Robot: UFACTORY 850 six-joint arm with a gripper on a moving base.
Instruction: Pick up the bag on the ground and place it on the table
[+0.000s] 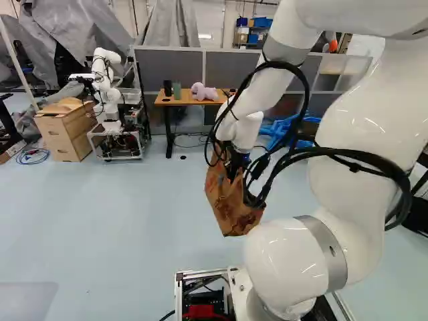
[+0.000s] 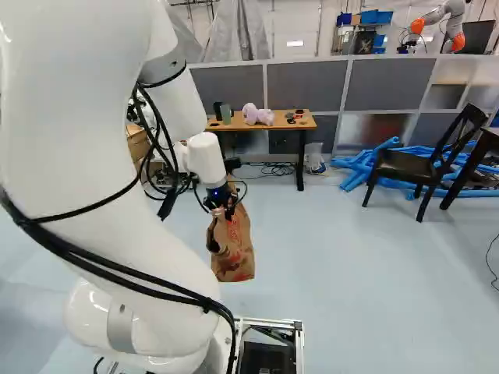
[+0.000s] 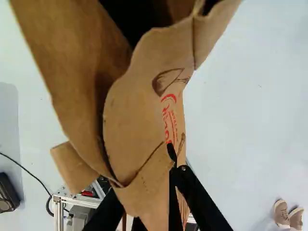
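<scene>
My hand (image 2: 226,211) pinches a crumpled brown paper bag (image 2: 238,253) with red print and dark drawings, mouth gaping, hanging above the pale floor (image 2: 335,257) on the near side of the worktop (image 2: 291,125), its long axis nearly upright, mouth up, base down and slightly right.

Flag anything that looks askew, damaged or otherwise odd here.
The paper bag looks creased and hangs tilted in the left base view, probably because the gripper pinches it at one side near its open mouth. Farther off, blue tubes lie jumbled on the floor by the black chair, which looks untidy.
</scene>
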